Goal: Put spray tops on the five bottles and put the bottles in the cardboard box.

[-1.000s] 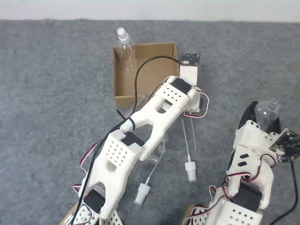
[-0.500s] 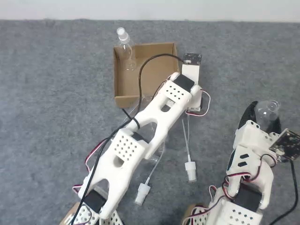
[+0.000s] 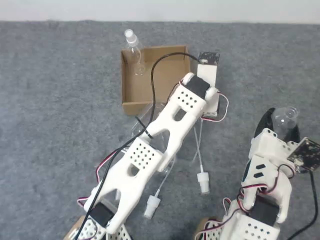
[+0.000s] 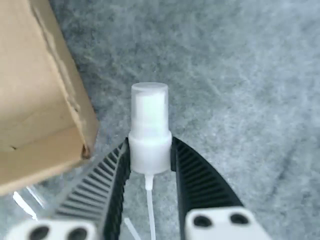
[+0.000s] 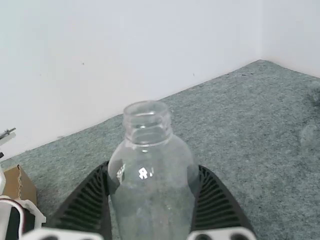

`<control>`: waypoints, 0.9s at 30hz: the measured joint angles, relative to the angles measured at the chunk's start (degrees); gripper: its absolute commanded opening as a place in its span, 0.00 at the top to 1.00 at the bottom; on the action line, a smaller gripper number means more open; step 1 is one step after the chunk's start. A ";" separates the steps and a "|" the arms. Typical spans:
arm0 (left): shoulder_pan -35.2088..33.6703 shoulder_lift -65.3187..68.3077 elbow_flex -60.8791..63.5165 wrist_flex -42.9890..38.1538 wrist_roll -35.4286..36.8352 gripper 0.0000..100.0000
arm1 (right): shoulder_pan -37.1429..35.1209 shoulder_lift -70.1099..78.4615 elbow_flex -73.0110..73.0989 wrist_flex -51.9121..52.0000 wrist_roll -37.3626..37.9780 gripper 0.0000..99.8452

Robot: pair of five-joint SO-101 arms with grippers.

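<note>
My left gripper (image 4: 149, 159) is shut on a white spray top (image 4: 149, 129) with its thin tube trailing level over the carpet, held just beside a corner of the cardboard box (image 4: 35, 100). In the high view the left arm (image 3: 165, 130) stretches up to the box's (image 3: 131, 100) right side. My right gripper (image 5: 150, 200) is shut on a clear open-necked bottle (image 5: 149, 165), held upright; it shows as the bottle (image 3: 285, 120) at the right in the high view. A capped bottle (image 3: 134, 55) stands in the box's far left corner.
Two loose spray tops (image 3: 202, 180) (image 3: 152, 205) with tubes lie on the grey carpet between the arms. Clear bottles (image 3: 165, 165) lie partly hidden under the left arm. A pale wall runs along the carpet's far edge.
The left arm has risen a little, beside the box's right edge. The right arm and its bottle have stayed still.
</note>
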 measured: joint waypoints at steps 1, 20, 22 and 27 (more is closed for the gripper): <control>0.00 0.09 -0.26 0.00 0.00 0.96 | 0.00 0.00 0.00 0.00 0.00 0.99; 1.23 -9.49 3.08 0.18 -4.22 0.99 | 0.00 0.00 0.00 0.00 0.00 0.99; 1.14 -12.48 6.77 0.18 -4.22 0.99 | 0.00 0.00 0.00 0.00 0.00 0.99; 1.41 -21.98 15.38 0.18 -4.40 0.99 | 0.00 0.00 0.00 0.00 0.00 0.99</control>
